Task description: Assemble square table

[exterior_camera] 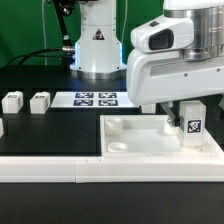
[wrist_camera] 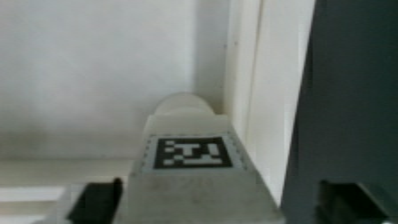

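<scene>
White leg [wrist_camera: 189, 150], near end cropped

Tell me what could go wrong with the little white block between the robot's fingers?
The leg sits nearer one finger than the other, so closing might push or tip it before both fingers grip. It rests on the tabletop slab, so a shoved leg could slide out of place.

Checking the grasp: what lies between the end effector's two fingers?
The small white tagged plastic block leg, in the wrist view; a gap shows between it and one dark finger.
</scene>
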`<state>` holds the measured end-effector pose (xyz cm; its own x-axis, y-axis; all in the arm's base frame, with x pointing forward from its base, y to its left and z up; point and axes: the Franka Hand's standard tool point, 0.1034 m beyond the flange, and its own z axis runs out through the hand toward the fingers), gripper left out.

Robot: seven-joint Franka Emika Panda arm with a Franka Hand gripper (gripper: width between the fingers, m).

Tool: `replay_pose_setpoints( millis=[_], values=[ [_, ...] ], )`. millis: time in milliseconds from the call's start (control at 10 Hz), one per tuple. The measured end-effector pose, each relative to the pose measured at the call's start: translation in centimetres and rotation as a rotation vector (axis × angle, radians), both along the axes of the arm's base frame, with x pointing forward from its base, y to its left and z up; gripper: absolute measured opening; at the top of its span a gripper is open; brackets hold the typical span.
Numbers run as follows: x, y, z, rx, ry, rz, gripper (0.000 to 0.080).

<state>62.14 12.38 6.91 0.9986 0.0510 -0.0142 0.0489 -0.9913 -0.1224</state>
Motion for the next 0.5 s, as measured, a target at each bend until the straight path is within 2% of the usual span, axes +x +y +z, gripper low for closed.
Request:
replay_pose_setpoints(
  millis=[100,200,500],
  values=[
    [0.00,-0.01,0.00,0.000,0.000,-0.001,0.0370],
    [0.04,-0.50,-0.07,-0.008,0.004,-0.038,0.0295],
    [0.05,-0.56,-0.08,-0.011,0.026,-0.226,0.0294]
  ],
)
